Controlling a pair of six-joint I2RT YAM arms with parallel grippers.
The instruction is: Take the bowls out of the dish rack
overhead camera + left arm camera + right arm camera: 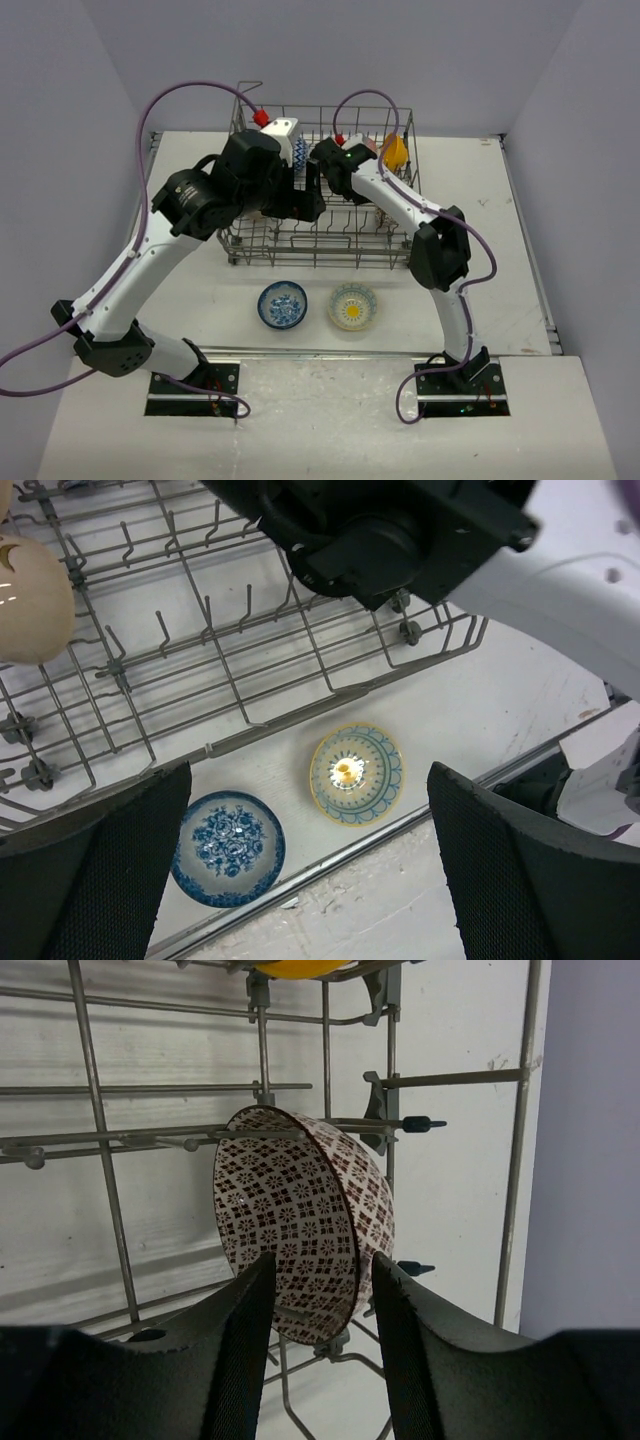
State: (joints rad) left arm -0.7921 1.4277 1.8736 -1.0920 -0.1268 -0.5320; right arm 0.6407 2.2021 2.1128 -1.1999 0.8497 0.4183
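Note:
The grey wire dish rack (pixel 300 250) stands at the back middle of the table. My right gripper (pixel 322 1260) is open inside its right part. Its fingers straddle the rim of a tilted bowl with a red-brown pattern (pixel 290 1200), one finger on each side, with small gaps. An orange-yellow bowl (pixel 396 150) stands just beyond. My left gripper (pixel 308 775) is wide open and empty, held above the rack's front (pixel 250 660). A beige bowl (pixel 30 598) sits in the rack. A blue floral bowl (pixel 283 305) and a yellow-and-blue bowl (pixel 353 306) lie on the table before the rack.
My right arm (pixel 400 530) crosses over the rack close to my left wrist. A metal strip (pixel 330 352) marks the table's near edge just in front of the two set-down bowls. Rack tines (pixel 100 1160) surround the patterned bowl.

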